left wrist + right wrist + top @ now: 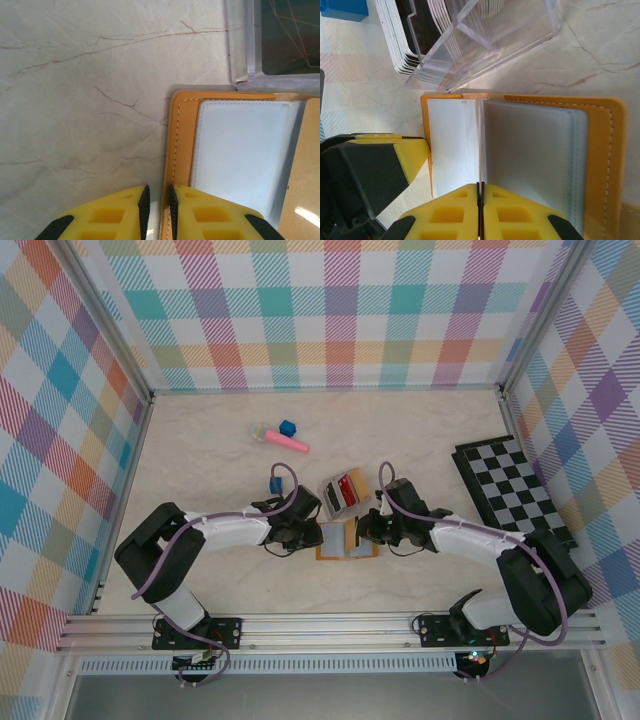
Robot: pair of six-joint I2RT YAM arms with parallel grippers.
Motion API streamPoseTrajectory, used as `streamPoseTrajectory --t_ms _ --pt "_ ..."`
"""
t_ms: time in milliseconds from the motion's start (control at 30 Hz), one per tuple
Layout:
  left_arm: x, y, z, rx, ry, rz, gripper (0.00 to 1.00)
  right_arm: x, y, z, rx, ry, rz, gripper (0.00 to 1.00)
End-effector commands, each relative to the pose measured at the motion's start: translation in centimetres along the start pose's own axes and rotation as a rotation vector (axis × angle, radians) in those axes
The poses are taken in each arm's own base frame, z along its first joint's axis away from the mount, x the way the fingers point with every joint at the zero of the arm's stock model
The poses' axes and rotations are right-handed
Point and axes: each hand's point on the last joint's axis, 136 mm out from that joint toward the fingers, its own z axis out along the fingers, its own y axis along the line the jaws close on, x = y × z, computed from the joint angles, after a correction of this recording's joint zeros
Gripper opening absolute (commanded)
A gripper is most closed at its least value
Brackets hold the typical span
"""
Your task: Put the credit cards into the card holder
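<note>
The right hand (480, 197) is pinching shut on a clear leaf of the card holder (602, 150). The left hand (158, 207) is sitting nearly closed at that holder's edge, its grip unclear, with bare surface (75, 100) lying open leftward. Just beyond, credit cards (400, 50) are standing in a clear box (530, 30), partly cropped.

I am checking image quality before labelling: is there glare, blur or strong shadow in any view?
Top external: even light, only soft shadows. Left wrist: the card holder sleeve is washed out white, with a small glare streak at lower right. Right wrist: reflections on the clear box.
</note>
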Motion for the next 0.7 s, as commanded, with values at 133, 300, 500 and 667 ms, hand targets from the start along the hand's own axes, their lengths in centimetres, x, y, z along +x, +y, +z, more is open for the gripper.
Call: streamPoseTrajectory --t_ms 133,300,500,667 --pt "1.5 0.1 1.7 -0.004 0.067 0.022 0.2 0.8 -0.9 1.4 -0.011 0.034 0.009 0.08" --pt "1.6 0.3 1.7 -0.015 0.07 0.018 0.18 1.0 -0.7 1.2 -0.043 0.022 0.008 0.08" --pt "1.6 0.4 1.7 -0.021 0.071 0.018 0.16 0.4 0.3 -0.4 -0.053 -0.027 -0.015 0.08" --pt "1.7 0.2 1.8 -0.018 0.076 0.02 0.15 0.5 0.4 0.1 -0.068 -0.011 -0.013 0.08"
